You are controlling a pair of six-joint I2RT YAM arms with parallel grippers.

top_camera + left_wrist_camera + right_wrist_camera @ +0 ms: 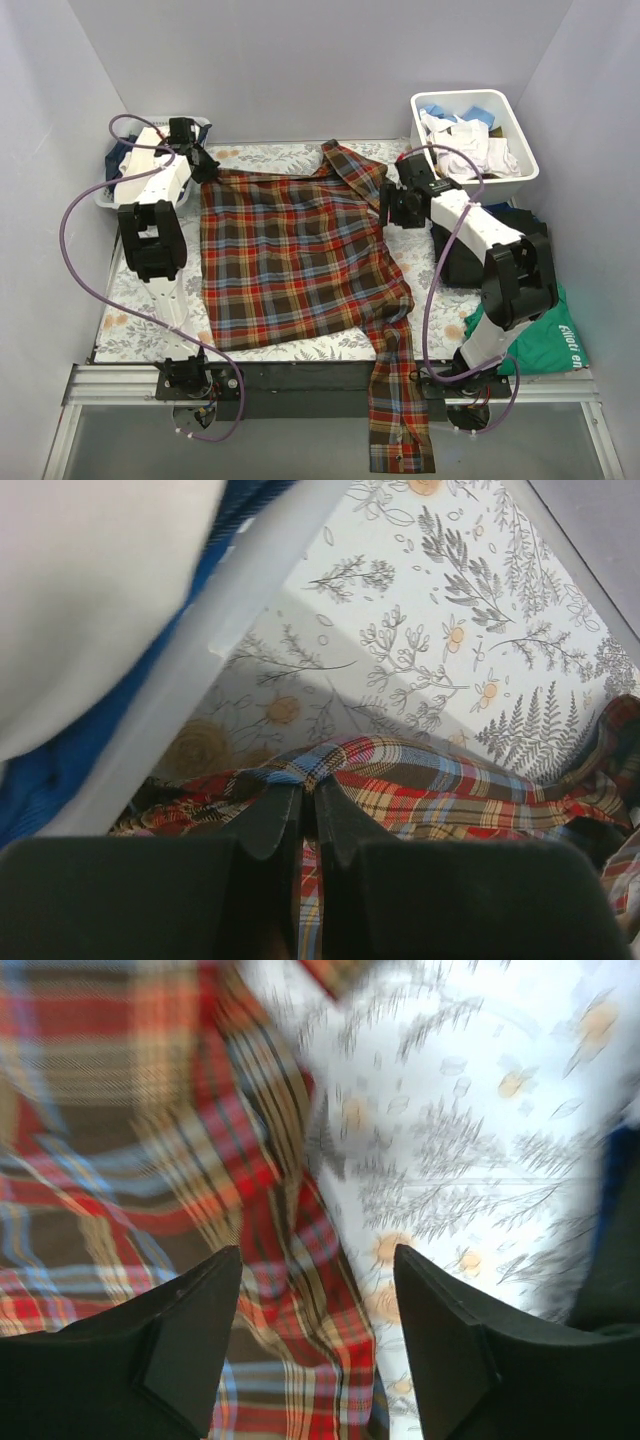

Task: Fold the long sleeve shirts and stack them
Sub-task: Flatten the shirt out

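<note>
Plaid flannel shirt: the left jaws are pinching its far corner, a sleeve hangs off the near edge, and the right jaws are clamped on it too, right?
Not quite. The right wrist view shows the right jaws open above the plaid flannel shirt, clamping nothing. The left jaws do pinch its far corner, and a sleeve hangs off the near edge.

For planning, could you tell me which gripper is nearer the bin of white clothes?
Right: the right gripper is by the near corner of the bin; the left gripper grips the shirt across the table.
</note>
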